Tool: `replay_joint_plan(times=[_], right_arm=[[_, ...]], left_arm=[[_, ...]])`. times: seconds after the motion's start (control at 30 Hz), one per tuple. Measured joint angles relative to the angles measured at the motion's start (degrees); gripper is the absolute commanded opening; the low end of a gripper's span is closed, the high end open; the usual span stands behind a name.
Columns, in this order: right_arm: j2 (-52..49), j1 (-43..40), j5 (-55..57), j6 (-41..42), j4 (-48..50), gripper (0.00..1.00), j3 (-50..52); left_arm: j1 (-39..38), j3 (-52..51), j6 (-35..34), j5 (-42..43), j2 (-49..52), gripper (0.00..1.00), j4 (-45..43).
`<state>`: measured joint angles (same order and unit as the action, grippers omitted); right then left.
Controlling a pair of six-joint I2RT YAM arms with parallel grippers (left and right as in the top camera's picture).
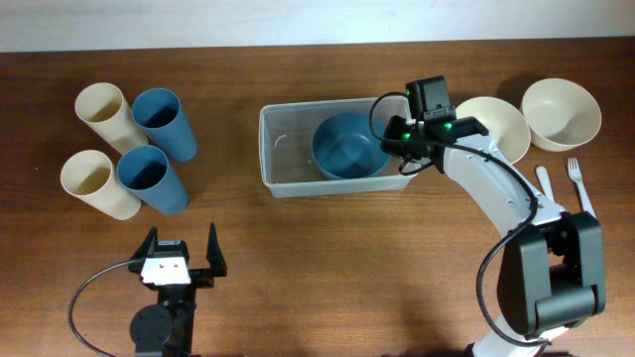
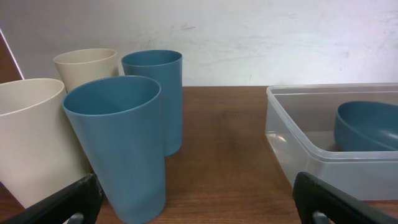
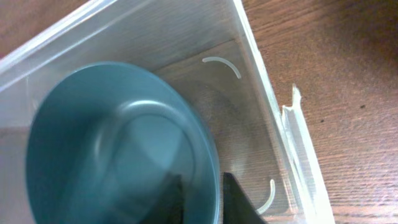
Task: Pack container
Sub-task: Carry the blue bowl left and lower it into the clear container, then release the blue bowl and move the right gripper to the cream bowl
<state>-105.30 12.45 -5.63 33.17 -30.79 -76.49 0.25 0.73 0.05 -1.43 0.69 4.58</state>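
The clear plastic container [image 1: 268, 149] stands in the middle of the table; it also shows in the left wrist view [image 2: 298, 134] and the right wrist view [image 3: 267, 93]. A blue bowl [image 1: 347, 149] sits upright in its right half, also seen by the left wrist [image 2: 367, 127]. My right gripper [image 1: 394, 139] reaches into the container from the right. Its fingers [image 3: 202, 202] straddle the blue bowl's [image 3: 112, 143] rim, one inside and one outside, starting to open. My left gripper [image 1: 181, 260] is open and empty near the front edge, its fingers [image 2: 199, 214] wide apart.
Two cream cups [image 1: 104, 109] [image 1: 91, 178] and two blue cups [image 1: 161, 117] [image 1: 149, 177] stand at the left, close ahead of the left gripper [image 2: 124, 143]. Two cream bowls [image 1: 496, 129] [image 1: 561, 111] sit at the right. A white fork [image 1: 578, 183] and another white utensil [image 1: 544, 183] lie beside them.
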Motion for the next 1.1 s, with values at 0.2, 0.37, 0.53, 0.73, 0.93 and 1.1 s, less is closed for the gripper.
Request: replay_joint_plan(times=[0.2,0.37,0.53,0.73,0.93,1.1], right_arm=[[0.0,-0.4,-1.1,-0.4,-3.4,0.67,-2.1],[0.0,-2.5,-1.9,-3.3,-15.6,1.0,-13.0],[0.6,-8.1,2.0,-6.0,-30.8,0.99,-27.1],[1.6,-19.0,6.3,-4.3,-37.3,0.99,-29.2],[1.5,-26.9,3.7,1.1,-32.3,0.99,-21.4],[0.8,-28.0,-1.5,3.2,-22.4,0.99,-12.4]], left_arm=[[0.0,0.0,0.0,0.0,0.0,1.0,0.0],[0.0,0.0,0.0,0.0,0.0,0.99,0.0],[0.0,0.0,0.0,0.0,0.0,0.99,0.0],[0.0,0.0,0.0,0.0,0.0,0.99,0.0],[0.0,0.0,0.0,0.0,0.0,0.99,0.0],[0.0,0.0,0.0,0.0,0.0,0.99,0.0]])
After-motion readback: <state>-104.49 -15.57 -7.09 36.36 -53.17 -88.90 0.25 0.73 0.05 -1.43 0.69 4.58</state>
